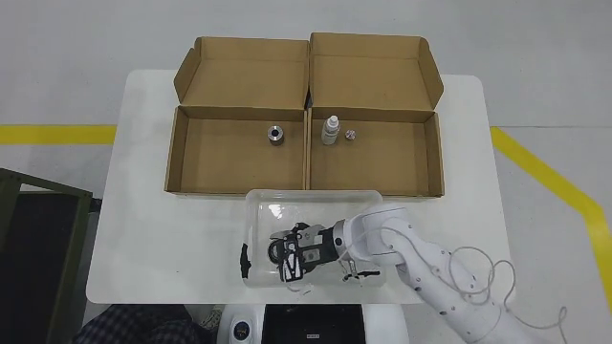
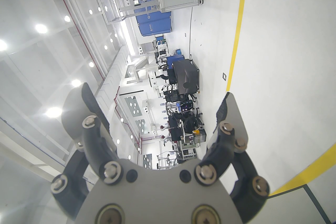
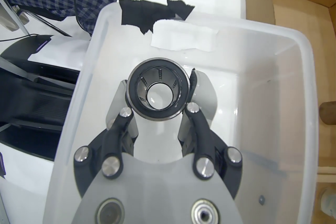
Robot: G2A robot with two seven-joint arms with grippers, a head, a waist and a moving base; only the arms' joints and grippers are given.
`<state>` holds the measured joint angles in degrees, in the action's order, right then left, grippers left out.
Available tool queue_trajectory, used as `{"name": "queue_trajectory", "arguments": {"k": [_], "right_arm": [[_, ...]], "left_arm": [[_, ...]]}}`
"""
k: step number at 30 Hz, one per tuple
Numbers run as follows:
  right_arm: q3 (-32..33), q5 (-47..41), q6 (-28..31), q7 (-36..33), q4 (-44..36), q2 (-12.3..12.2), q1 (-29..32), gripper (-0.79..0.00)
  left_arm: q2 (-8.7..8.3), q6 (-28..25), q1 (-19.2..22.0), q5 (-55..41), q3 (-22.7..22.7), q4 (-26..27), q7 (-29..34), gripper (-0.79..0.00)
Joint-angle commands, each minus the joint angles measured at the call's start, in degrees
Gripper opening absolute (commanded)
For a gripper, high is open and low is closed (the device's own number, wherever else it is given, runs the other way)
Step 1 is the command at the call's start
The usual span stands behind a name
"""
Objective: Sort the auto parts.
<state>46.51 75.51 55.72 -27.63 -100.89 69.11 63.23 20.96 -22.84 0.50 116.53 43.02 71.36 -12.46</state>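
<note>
Right gripper (image 3: pixel 158 93) is sitting inside the clear plastic bin (image 3: pixel 302 57), clenched on a black-rimmed linear bearing (image 3: pixel 168 78). One pad is pressing each side of the sleeve, and the bore is facing the wrist camera. Cannot tell whether the bearing is touching the bin floor. Left gripper (image 2: pixel 157 109) is hanging released, grasping nothing, pointing away from the table.

Destination check: a similar metal sleeve (image 1: pixel 275 134) is lying in the left cardboard box (image 1: pixel 220 158). The right cardboard box (image 1: pixel 392 162) is holding a white bottle-shaped part (image 1: pixel 330 130) and a small round piece (image 1: pixel 350 135). Judging the bearing belongs in the left box.

Judging the step in hand to be lifting out and carrying over. Notes:
- The grip is on a smooth round wall, so rolling or slipping is the risk. Keep the squeeze firm and the wrist level.
- Rise straight up until clear of the bin wall before travelling.
- Cross the box's near wall with margin.
- Lower well inside, beside the sleeve and not onto it, and release low.
</note>
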Motion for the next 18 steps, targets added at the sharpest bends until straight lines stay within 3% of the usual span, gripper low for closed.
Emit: {"name": "queue_trajectory", "arguments": {"k": [1,18], "right_arm": [[0.9,-1.1,0.0,0.0,-0.5,-0.2,0.0,-0.785],[9.9,-12.1,1.0,0.9,-5.5,-2.6,1.3,-0.785]], "left_arm": [[0.00,0.0,0.0,0.0,0.0,0.0,0.0,0.000],[0.00,0.0,0.0,0.0,0.0,0.0,0.0,0.000]]}}
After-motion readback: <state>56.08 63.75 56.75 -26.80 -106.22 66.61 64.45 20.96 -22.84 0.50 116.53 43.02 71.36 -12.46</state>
